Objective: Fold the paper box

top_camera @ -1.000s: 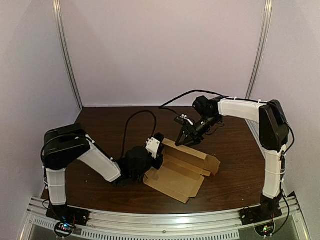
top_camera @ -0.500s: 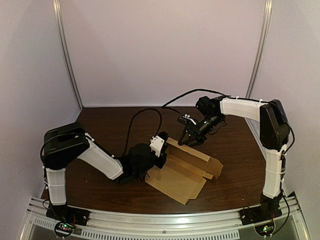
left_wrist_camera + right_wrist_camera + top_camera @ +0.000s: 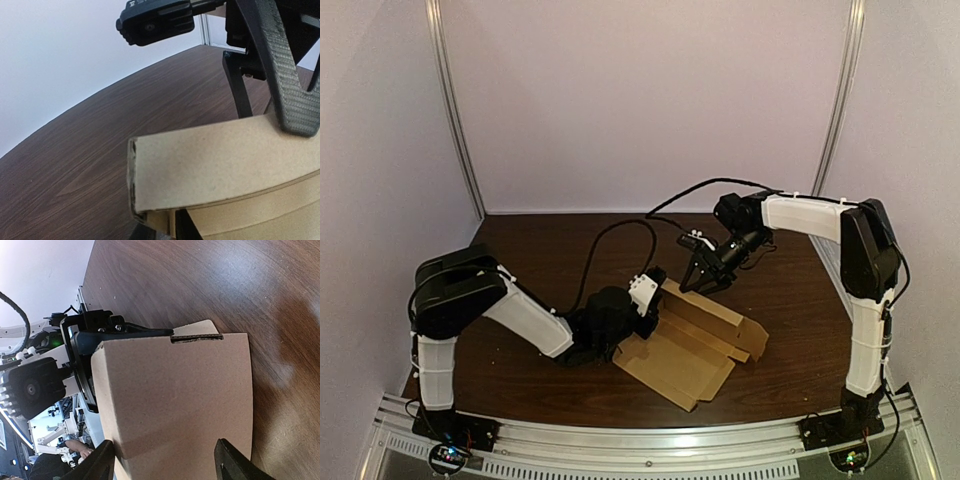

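On the table (image 3: 535,250), left pincer (image 3: 655,306) grips paper box (image 3: 682,355)

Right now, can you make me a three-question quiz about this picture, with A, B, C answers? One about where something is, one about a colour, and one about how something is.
1. Where is the box?
A. on the table
B. on the front rail
C. on top of an arm

2. What colour is the box?
A. blue
B. light brown
C. white

3. How is the right gripper?
A. shut tight
B. out of sight
C. open

Answers:
1 A, it rests on the dark wood.
2 B, it is plain cardboard.
3 C, in its own camera its fingers stand apart, one at each side of the flap.
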Controlling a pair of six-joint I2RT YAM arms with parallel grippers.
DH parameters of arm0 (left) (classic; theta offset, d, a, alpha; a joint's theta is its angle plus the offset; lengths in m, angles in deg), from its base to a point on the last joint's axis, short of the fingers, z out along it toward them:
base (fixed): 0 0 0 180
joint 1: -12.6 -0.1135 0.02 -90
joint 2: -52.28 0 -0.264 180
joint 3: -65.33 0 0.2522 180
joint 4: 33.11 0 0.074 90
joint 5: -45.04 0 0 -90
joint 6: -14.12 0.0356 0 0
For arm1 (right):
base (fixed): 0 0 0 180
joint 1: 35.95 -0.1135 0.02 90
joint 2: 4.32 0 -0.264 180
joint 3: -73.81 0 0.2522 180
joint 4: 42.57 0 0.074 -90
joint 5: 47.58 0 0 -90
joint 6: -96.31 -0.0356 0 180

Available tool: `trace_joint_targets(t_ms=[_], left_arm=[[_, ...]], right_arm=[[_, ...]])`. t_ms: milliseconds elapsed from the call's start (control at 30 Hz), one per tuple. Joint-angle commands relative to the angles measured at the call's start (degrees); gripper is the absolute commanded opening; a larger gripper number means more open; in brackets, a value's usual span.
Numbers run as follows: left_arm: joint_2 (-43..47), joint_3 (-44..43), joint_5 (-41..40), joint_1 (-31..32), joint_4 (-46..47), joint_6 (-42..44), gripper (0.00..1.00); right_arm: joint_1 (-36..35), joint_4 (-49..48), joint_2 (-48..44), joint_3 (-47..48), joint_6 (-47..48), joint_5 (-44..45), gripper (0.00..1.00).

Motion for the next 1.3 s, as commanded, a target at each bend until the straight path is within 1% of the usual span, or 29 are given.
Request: trace_joint_targets(t_ms=[0, 267, 433, 567, 633, 833, 1000, 1133, 1267], left_arm=[[-1.47, -1.11, 0.97, -0.39, 0.18, 0.52, 0.15], [-3.15, -1.85, 1.29, -0.70, 0.57, 0.17, 0.14], [-4.64, -3.39, 2.14, -0.78, 0.33, 0.21, 0.08], [-4.69, -4.23, 1.53, -0.74, -1.15, -0.31, 0.07], [-4.25, -3.88, 1.60, -0.76, -1.15, -0.76, 0.05], [-1.70, -1.67, 0.37, -0.72, -1.95, -1.65, 0.03], [1.61, 0.59, -0.49, -0.72, -4.86, -2.12, 0.02], [4.04, 2.88, -0.78, -0.72, -7.25, -3.51, 0.03], [5.61, 5.18, -0.78, -0.72, -8.17, -4.42, 0.03]], right_arm=[[0.74, 1.56, -1.21, 0.46, 1.81, 2.92, 0.69], [1.07, 1.97, -1.17, 0.46, 2.45, 2.89, 0.69], [1.13, 1.97, -0.95, 0.68, 2.46, 3.44, 0.69], [1.08, 2.20, -0.94, 0.57, 3.13, 4.89, 0.69], [1.08, 2.25, -1.02, 0.32, 3.47, 6.05, 0.69], [0.75, 2.37, -1.76, -0.14, 3.81, 7.32, 0.69], [-0.20, 2.33, -2.26, 0.30, 3.31, 6.00, 0.69], [-0.70, 3.20, -2.36, 2.00, 3.42, 5.14, 0.69], [-0.64, 6.97, -2.56, 5.60, 6.37, 7.15, 0.71]])
